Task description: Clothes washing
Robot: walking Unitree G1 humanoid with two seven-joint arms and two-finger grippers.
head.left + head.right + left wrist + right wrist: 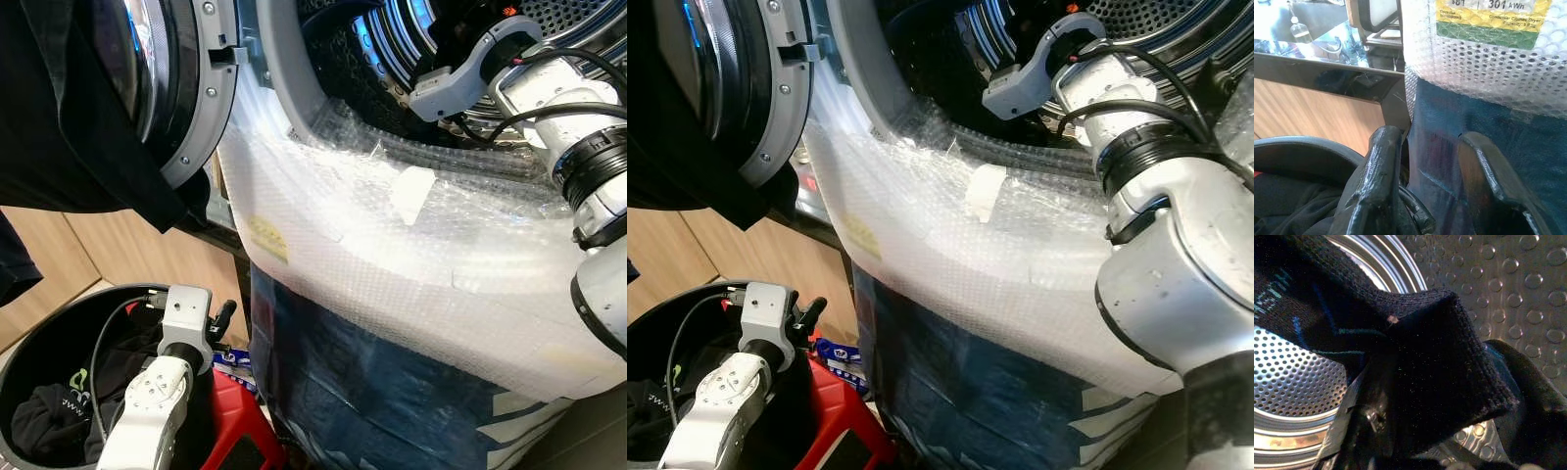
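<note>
Silver arms (147, 411) (black cables, claws)

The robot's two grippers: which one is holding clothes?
Neither: the right gripper, inside the washer drum, is open around a dark sock. The left gripper is open above the basket.

Head views downward at washer (411, 245); wrist views close-up.

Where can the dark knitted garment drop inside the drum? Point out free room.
Free: bare dimpled steel drum wall beside the dark knitted garment at the open right gripper. Crowded: black round laundry basket, holding dark clothes beside the left gripper.
</note>
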